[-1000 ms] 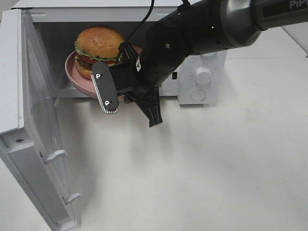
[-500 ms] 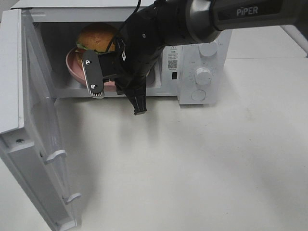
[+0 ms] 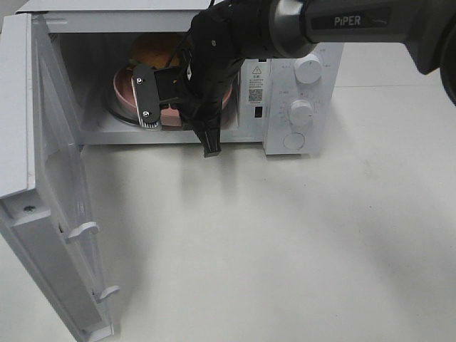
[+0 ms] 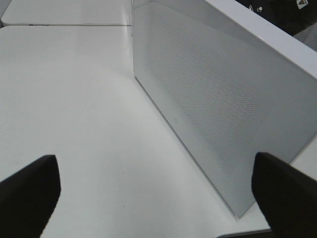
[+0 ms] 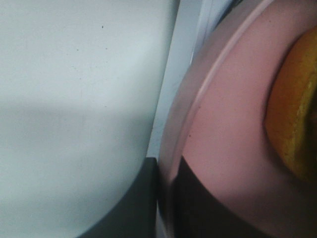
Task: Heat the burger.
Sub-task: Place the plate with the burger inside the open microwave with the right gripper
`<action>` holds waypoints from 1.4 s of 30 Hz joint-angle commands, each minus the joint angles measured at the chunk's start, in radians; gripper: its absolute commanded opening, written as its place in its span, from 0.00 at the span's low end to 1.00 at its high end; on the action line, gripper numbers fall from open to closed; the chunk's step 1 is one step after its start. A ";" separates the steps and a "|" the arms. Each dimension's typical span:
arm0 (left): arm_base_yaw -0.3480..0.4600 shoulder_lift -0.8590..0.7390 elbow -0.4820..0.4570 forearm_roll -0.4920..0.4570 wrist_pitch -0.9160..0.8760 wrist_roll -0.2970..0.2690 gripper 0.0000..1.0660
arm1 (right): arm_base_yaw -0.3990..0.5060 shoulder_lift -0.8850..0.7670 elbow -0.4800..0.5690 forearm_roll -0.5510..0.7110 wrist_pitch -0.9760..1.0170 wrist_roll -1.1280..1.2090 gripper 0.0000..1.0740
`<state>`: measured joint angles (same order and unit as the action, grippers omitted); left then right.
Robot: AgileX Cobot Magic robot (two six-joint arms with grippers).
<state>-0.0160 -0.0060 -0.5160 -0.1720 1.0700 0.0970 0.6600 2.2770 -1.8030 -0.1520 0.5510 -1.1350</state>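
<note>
Tool status: right tool (image 5: 166, 198) clamped on the rim of the pink plate (image 5: 223, 124), jaws pinched together over it. Burger (image 3: 153, 51) rides that plate, deep in the microwave (image 3: 299, 85) cavity. Left tool (image 4: 157, 191) spread wide, empty (idling beside the open door (image 3: 57, 214)). Step, as I judge: loading. Next calls for settling the plate flat, letting go, backing out clear. A second ago the plate overhung the sill; now it sits inside.

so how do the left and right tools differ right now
The left tool is open; the right tool is shut. The left tool holds nothing; the right tool clamps the plate rim. The left tool faces the door; the right tool reaches into the microwave. Both have dark fingers.
</note>
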 commanded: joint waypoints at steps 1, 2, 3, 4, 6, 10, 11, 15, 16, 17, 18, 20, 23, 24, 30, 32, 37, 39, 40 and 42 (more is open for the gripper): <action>0.005 -0.018 -0.001 -0.005 0.001 -0.006 0.92 | -0.019 0.006 -0.053 -0.018 -0.047 0.006 0.00; 0.005 -0.018 -0.001 -0.005 0.001 -0.006 0.92 | -0.019 0.006 -0.053 -0.018 -0.047 0.006 0.00; 0.005 -0.018 -0.001 -0.005 0.001 -0.006 0.92 | -0.019 0.012 -0.062 -0.018 -0.046 0.006 0.00; 0.005 -0.018 -0.001 -0.005 0.001 -0.006 0.92 | -0.020 0.020 -0.076 -0.018 -0.046 0.005 0.00; 0.005 -0.018 -0.001 -0.005 0.001 -0.006 0.92 | -0.020 0.028 -0.085 -0.018 -0.048 0.003 0.00; 0.005 -0.018 -0.001 -0.005 0.001 -0.006 0.92 | -0.020 0.052 -0.117 -0.016 -0.051 0.001 0.00; 0.005 -0.018 -0.001 -0.005 0.001 -0.006 0.92 | -0.020 0.059 -0.121 -0.016 -0.055 0.000 0.00; 0.005 -0.018 -0.001 -0.005 0.001 -0.006 0.92 | -0.020 0.071 -0.134 -0.015 -0.066 -0.006 0.00; 0.005 -0.018 -0.001 -0.005 0.001 -0.006 0.92 | -0.020 0.075 -0.137 -0.015 -0.068 -0.014 0.00; 0.005 -0.018 -0.001 -0.005 0.001 -0.006 0.92 | -0.020 0.078 -0.137 -0.006 -0.071 -0.033 0.00; 0.005 -0.018 -0.001 -0.005 0.001 -0.006 0.92 | -0.020 0.078 -0.137 -0.006 -0.071 -0.033 0.00; 0.005 -0.018 -0.001 -0.005 0.001 -0.006 0.92 | -0.020 0.086 -0.137 0.019 -0.083 -0.055 0.00; 0.005 -0.018 -0.001 -0.005 0.001 -0.006 0.92 | -0.020 0.093 -0.137 0.033 -0.092 -0.056 0.00; 0.005 -0.018 -0.001 -0.005 0.001 -0.006 0.92 | -0.020 0.093 -0.137 0.033 -0.092 -0.056 0.00; 0.005 -0.018 -0.001 -0.005 0.001 -0.006 0.92 | -0.017 0.096 -0.137 0.034 -0.095 -0.055 0.07; 0.005 -0.018 -0.001 -0.005 0.001 -0.006 0.92 | -0.017 0.096 -0.137 0.034 -0.095 -0.055 0.09; 0.005 -0.018 -0.001 -0.005 0.001 -0.006 0.92 | -0.017 0.096 -0.137 0.037 -0.091 -0.011 0.30; 0.005 -0.018 -0.001 -0.005 0.001 -0.006 0.92 | -0.017 0.096 -0.137 0.037 -0.088 0.021 0.37; 0.005 -0.018 -0.001 -0.005 0.001 -0.006 0.92 | -0.017 0.096 -0.137 0.037 -0.088 0.021 0.37; 0.005 -0.018 -0.001 -0.005 0.001 -0.006 0.92 | -0.017 0.096 -0.137 0.036 -0.071 0.057 0.46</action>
<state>-0.0160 -0.0060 -0.5160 -0.1720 1.0700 0.0970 0.6420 2.3850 -1.9320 -0.1180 0.4740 -1.1190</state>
